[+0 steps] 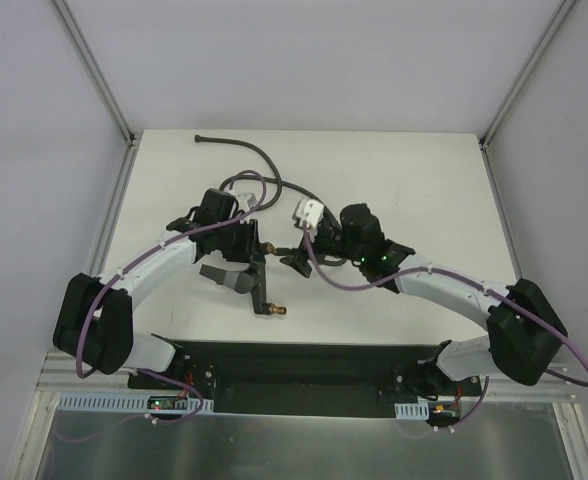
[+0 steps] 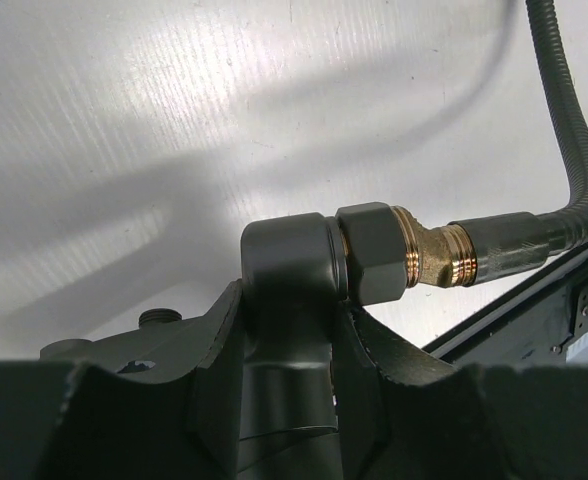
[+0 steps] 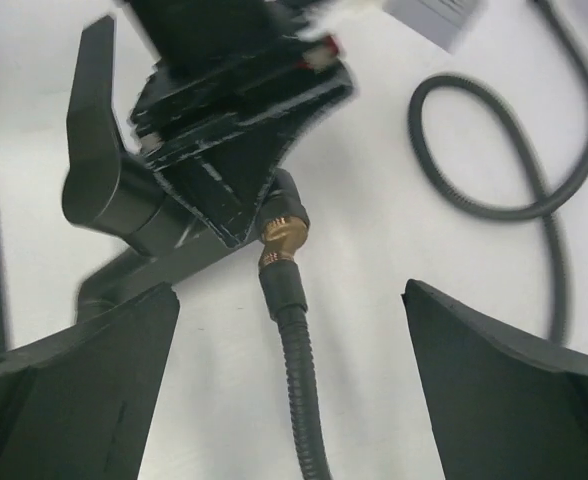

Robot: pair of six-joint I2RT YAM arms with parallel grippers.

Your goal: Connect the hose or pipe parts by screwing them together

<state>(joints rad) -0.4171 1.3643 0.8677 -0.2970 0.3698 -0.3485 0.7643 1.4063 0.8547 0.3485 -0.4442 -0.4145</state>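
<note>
The dark grey forked fitting [image 2: 286, 262] sits clamped in my left gripper [image 2: 292, 300], which is shut on its body. The hose's brass end nut [image 2: 429, 258] is joined to the fitting's side port. From there the dark hose [image 2: 586, 170] bends up and away. In the top view the hose [image 1: 264, 165] loops to the table's far side, and the fitting's free brass end [image 1: 277, 310] points to the right. My right gripper [image 3: 289, 290] is open, its fingers [image 3: 94, 380] wide on either side of the hose [image 3: 302, 390] just below the nut [image 3: 279, 240], touching nothing.
The white table [image 1: 424, 190] is bounded by metal rails [image 1: 114, 200] on both sides. A dark base plate [image 1: 294, 365] runs along the near edge. Purple cables [image 1: 334, 282] hang off both arms. A loose loop of the hose [image 3: 494, 200] lies beyond my right gripper.
</note>
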